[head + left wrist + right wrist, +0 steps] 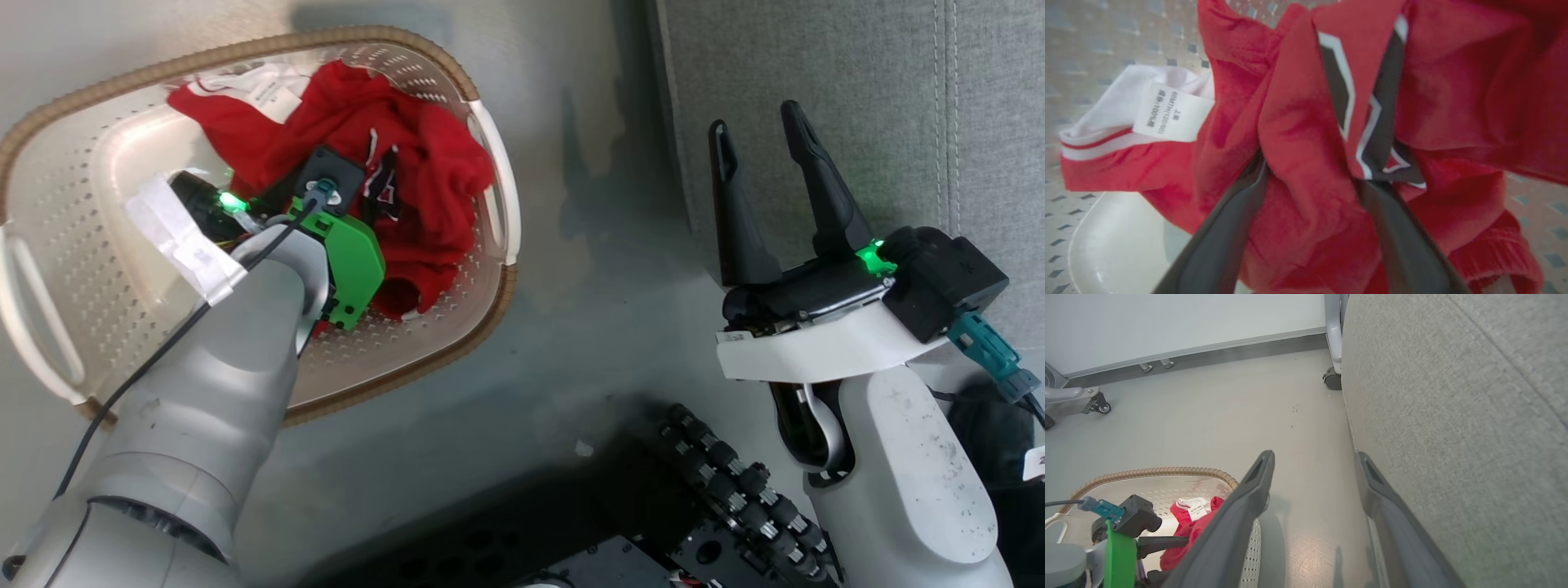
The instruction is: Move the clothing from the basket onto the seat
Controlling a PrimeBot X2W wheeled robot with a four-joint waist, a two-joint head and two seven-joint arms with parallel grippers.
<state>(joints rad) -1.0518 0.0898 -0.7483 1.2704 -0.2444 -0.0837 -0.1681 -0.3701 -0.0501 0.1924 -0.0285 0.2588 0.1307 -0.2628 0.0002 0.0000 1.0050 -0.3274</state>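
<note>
Red clothing [424, 163] lies bunched in the right half of the cream basket [98, 204], with a white panel and a label [1167, 110] at one edge. My left gripper [1312, 173] reaches down into the basket. It is open, its two dark fingers pushed into the cloth with a red fold and a black-white emblem [1372, 134] between them. In the head view its wrist [331, 192] covers the fingertips. My right gripper [755, 122] hangs open and empty over the floor, right beside the grey seat [816, 65].
Grey floor [588, 245] separates the basket from the seat. My dark base [653, 523] shows at the bottom of the head view. A caster [1332, 379] stands by the seat's far corner, and a wheeled frame [1094, 404] by the wall.
</note>
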